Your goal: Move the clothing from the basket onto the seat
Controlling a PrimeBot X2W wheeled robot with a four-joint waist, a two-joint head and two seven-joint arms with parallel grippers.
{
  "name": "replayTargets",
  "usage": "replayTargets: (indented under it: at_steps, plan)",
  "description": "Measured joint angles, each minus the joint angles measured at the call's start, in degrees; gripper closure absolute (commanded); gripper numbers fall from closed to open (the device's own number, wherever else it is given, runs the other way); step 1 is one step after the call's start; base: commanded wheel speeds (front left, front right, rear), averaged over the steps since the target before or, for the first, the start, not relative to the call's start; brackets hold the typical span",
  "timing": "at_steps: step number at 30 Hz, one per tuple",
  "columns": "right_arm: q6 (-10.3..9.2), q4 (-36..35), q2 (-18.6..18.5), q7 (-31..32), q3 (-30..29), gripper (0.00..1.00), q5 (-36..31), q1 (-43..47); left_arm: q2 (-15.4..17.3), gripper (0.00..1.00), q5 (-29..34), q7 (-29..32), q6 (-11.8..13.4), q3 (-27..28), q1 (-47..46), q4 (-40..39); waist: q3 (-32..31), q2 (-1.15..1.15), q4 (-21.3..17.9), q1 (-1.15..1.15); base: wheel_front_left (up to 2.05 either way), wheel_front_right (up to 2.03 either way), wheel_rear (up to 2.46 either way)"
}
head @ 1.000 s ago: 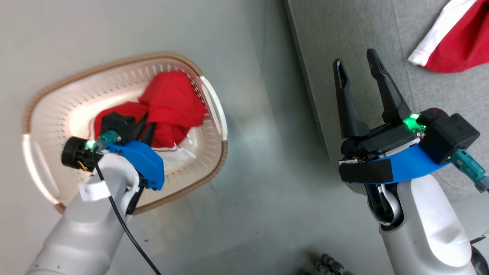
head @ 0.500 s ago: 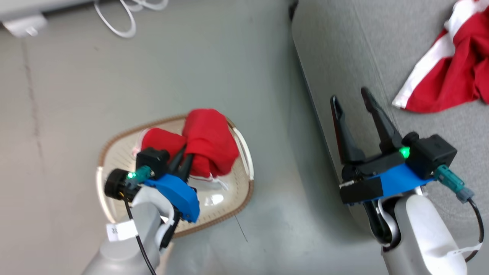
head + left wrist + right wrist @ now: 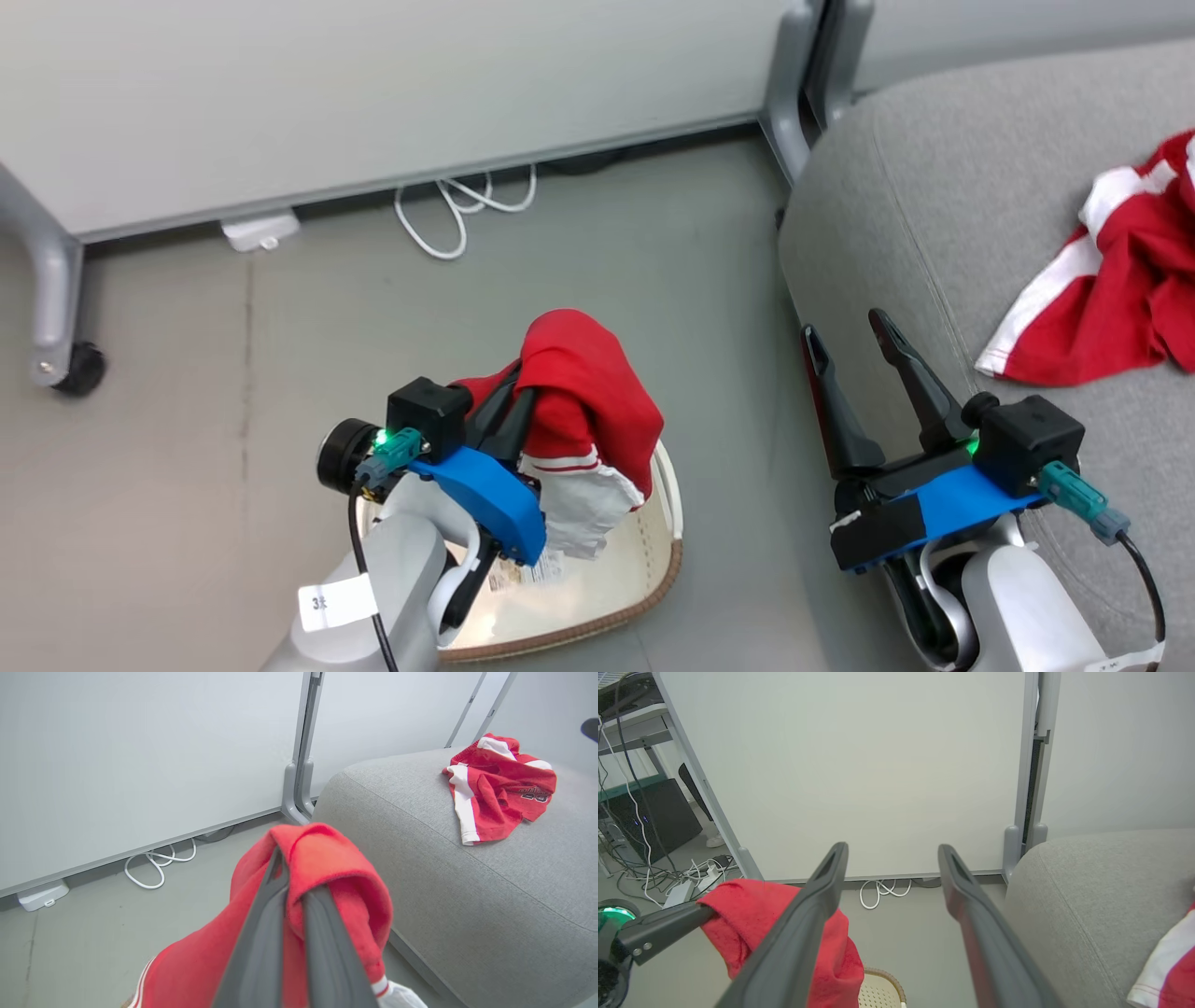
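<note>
My left gripper [image 3: 521, 380] is shut on a red garment [image 3: 590, 401] with white trim, which hangs lifted above the cream basket [image 3: 665, 523] on the floor. The wrist view shows the same cloth [image 3: 327, 872] draped over my closed left gripper [image 3: 294, 868]. A second red-and-white garment [image 3: 1111, 289] lies crumpled on the grey seat [image 3: 896, 205], also in the left wrist view as the garment [image 3: 500, 788] on the seat [image 3: 444, 877]. My right gripper [image 3: 843, 324] stands open beside the seat's front edge, empty; its fingers [image 3: 817, 905] spread wide, with the held garment [image 3: 752, 919] to their left.
A pale partition panel [image 3: 373, 84] on wheeled legs [image 3: 65, 364] stands behind the basket. White cables [image 3: 457, 210] and a small white adapter [image 3: 257, 231] lie at its foot. Grey floor [image 3: 187, 448] surrounds the basket. A desk with cables [image 3: 640, 812] lies far left.
My left gripper has lifted the red garment up out of the basket. The head camera has tilted up, bringing the partition and cables into view. The right gripper stays open.
</note>
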Motion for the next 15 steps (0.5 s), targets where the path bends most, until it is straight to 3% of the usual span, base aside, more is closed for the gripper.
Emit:
replayTargets:
  at_steps: [15]
  plan:
    - [0.0,0.1,0.0,0.8,0.4,0.0,1.5,4.3,-2.4,1.0,-1.4,0.0,0.0,-5.0,-4.5,0.4,-7.6,0.0,4.1,0.01,0.0,0.0,0.0]
